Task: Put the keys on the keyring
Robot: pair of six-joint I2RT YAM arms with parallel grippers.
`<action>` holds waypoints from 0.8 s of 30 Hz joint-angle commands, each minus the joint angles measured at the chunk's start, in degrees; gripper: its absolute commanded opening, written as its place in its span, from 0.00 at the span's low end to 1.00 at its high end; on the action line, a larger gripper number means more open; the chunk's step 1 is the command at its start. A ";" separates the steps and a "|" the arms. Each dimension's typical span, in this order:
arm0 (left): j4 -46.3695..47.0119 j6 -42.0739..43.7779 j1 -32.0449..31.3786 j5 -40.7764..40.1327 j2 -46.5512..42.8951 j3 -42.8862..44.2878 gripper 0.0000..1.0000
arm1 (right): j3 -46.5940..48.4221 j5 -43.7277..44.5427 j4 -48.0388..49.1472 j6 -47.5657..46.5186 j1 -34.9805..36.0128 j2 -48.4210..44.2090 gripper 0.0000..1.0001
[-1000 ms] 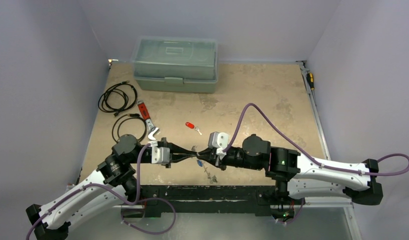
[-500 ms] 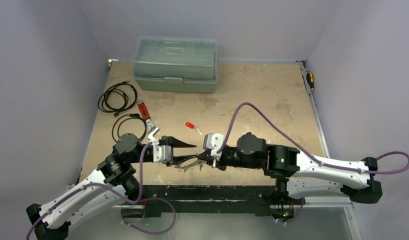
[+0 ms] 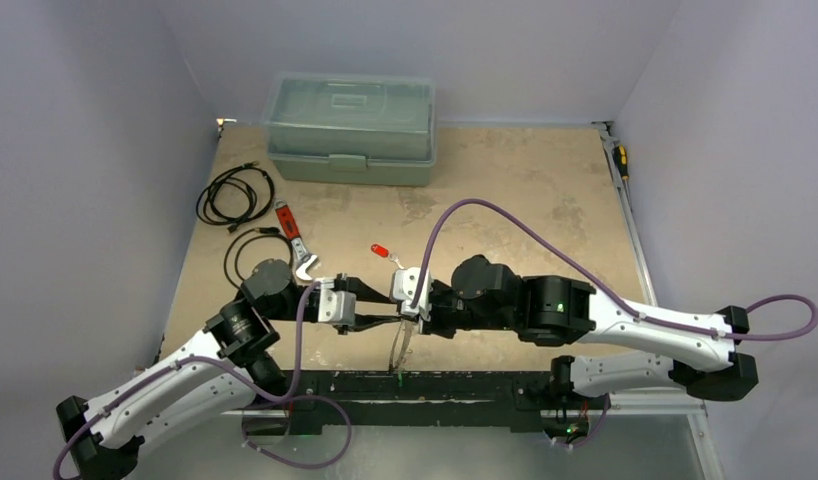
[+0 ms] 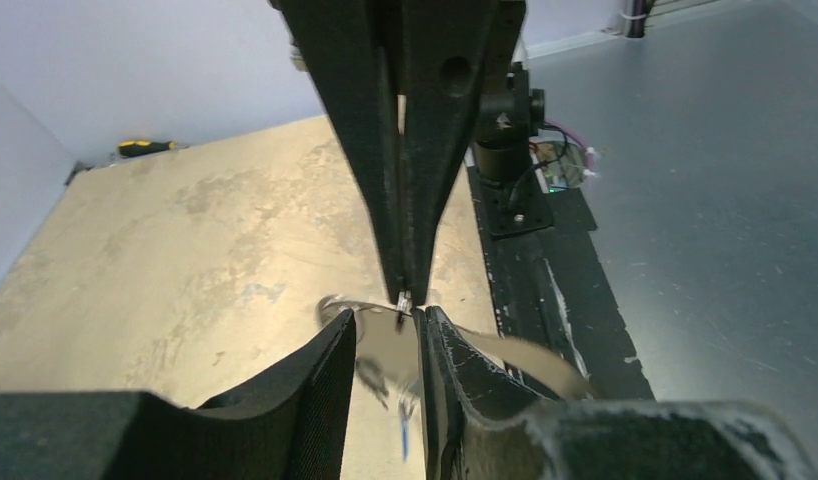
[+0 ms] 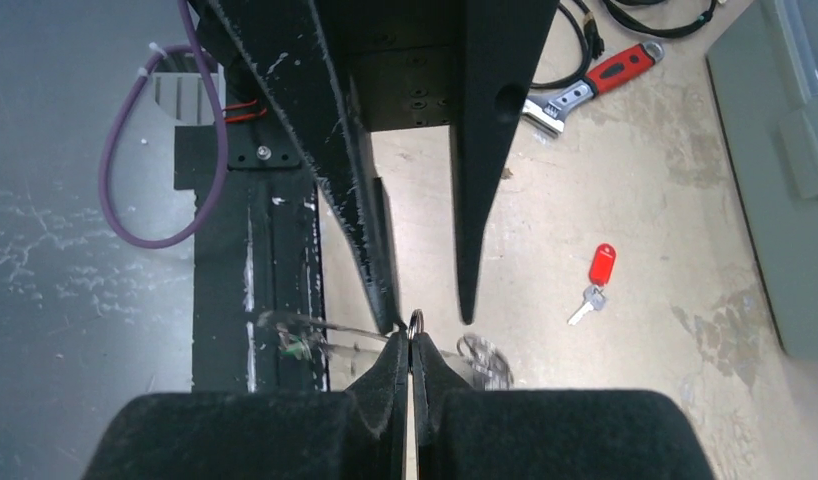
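Right gripper [image 5: 412, 338] is clamped shut on the keyring [image 4: 515, 351], which hangs above the worktop's [image 3: 545, 200] near edge. Left gripper [image 4: 387, 321] is half open and empty, straddling that pinch. Smart play: keep the ring steady, then go for the red key [image 3: 381, 251] farther back.

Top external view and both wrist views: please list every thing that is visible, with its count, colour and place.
table: one, tan, worn, under everything
toolbox: one, pale green, far edge
cables: two coils, black, left side
wrench: one, red handle, beside the nearer coil
screwdriver: one, yellow and black, right edge
red key: one, red head, lying alone mid-table
keyring: one, silvery, between the grippers
hanging keys: count unclear, blurred, one green head, on the keyring
left gripper: black, open, at the keyring
right gripper: black, shut on the keyring
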 commanded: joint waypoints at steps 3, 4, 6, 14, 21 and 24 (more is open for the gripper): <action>2.14 -1.53 -0.34 7.46 0.54 1.05 0.29 | 5.19 0.46 3.47 -2.84 -0.19 -0.67 0.00; 2.45 -1.71 -0.34 7.80 0.35 0.82 0.29 | 5.30 0.40 3.50 -3.00 -0.19 -0.69 0.00; 3.21 -2.06 -0.34 8.27 0.23 0.44 0.30 | 5.46 0.26 3.73 -3.14 -0.15 -0.78 0.00; 3.86 -2.56 -0.34 7.81 1.09 0.52 0.21 | 5.54 -1.50 4.28 -3.14 -0.13 -0.14 0.00; 3.31 -2.15 -0.34 6.31 0.83 0.64 0.00 | 5.53 -3.44 5.39 -3.40 -0.19 -0.27 0.00; 2.74 -0.96 -0.34 4.48 -0.97 0.78 0.00 | 5.11 -4.51 6.86 -3.05 -0.19 -1.09 0.00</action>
